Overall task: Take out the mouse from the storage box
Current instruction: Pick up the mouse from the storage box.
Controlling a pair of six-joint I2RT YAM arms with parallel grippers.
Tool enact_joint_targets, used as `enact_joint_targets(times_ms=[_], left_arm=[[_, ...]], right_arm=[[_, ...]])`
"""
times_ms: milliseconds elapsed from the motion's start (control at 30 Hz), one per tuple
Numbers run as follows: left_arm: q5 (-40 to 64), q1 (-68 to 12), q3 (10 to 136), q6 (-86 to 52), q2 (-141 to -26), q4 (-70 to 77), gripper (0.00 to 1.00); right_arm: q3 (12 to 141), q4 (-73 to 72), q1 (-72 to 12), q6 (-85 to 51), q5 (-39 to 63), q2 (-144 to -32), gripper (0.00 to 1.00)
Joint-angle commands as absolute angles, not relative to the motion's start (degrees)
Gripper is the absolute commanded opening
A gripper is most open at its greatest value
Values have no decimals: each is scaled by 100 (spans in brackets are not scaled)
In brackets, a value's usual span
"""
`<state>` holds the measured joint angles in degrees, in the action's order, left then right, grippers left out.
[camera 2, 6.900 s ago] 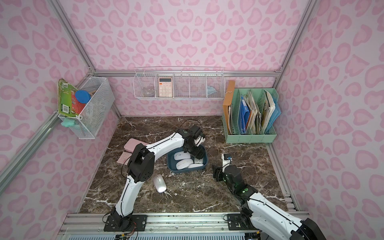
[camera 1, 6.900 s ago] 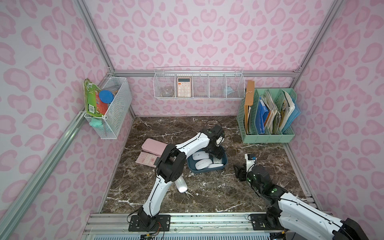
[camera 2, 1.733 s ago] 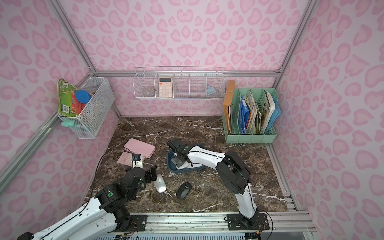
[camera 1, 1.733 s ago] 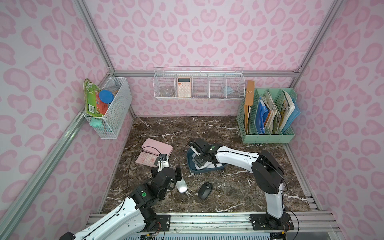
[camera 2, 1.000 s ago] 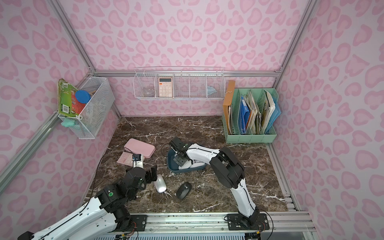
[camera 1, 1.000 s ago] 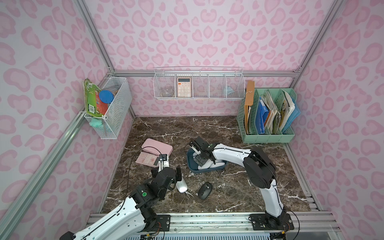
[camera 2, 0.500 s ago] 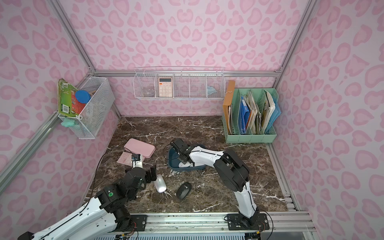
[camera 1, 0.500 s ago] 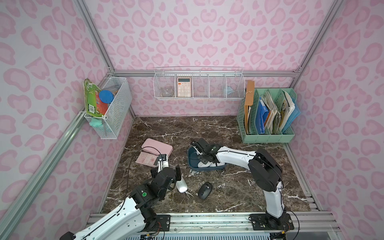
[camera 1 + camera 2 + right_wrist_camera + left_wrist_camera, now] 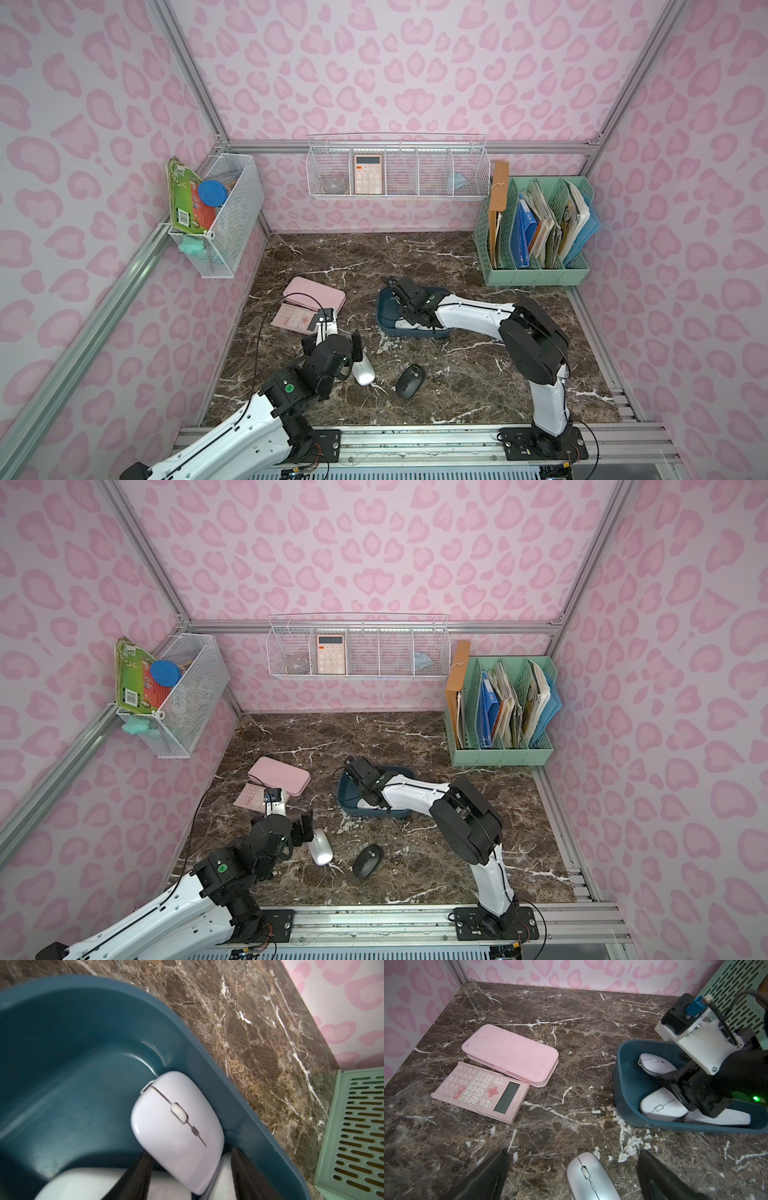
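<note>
The storage box [image 9: 384, 309] is a shallow tub in dark teal-blue plastic, glossy, with rounded corners and a rim that flares outward. It sits around the middle of the table [image 9: 457, 374]. The pink case [image 9: 316, 297] and pink calculator [image 9: 293, 319] are off to one side of it, and the green file rack [image 9: 536, 274] is well apart on the other, back by the wall.

The mouse [image 9: 176, 1118] is a slim white one with a shiny shell. It's got a thin dark seam down the middle, a white scroll wheel and a tiny grey button behind that. It's inside the box, tucked against the wall on the file rack's side, nose pointing away from the right claw [image 9: 190, 1152].

That claw reaches down into the box, partway closed, with its two black fingers [image 9: 135, 1178] straddling the mouse's back end. One finger looks right up against the shell and the other shows a thin sliver of gap. So honestly I can't tell if it's actually pinching it.

Two more white mice [image 9: 660, 1107] lie in the box too, partly hidden by the claw.

The left claw [image 9: 573, 1153] is spread wide with nothing in it, low over the table. A silver mouse [image 9: 589, 1178] lies on the table right by it, showing between the fingers in the left wrist view. A black mouse [image 9: 409, 381] lies near the silver one, and both are outside the box.
</note>
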<state>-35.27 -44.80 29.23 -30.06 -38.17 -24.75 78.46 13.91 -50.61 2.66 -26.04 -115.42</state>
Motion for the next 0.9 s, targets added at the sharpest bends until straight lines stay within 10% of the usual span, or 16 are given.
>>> enact_joint_targets(times_ms=[0, 500, 867], left_arm=[[-3553, -4474, 2953, -2997, -3821, -2452, 99], [-3542, -4474, 2962, -2954, -3858, -2414, 99], [-3543, -4474, 2977, -2953, -3985, -2386, 99]], right_arm=[[7851, 1203, -5066, 149, -2699, -11504, 60], [7436, 1037, -4801, 222, -1938, -11305, 59], [7752, 1266, -4704, 764, -1775, -11704, 82]])
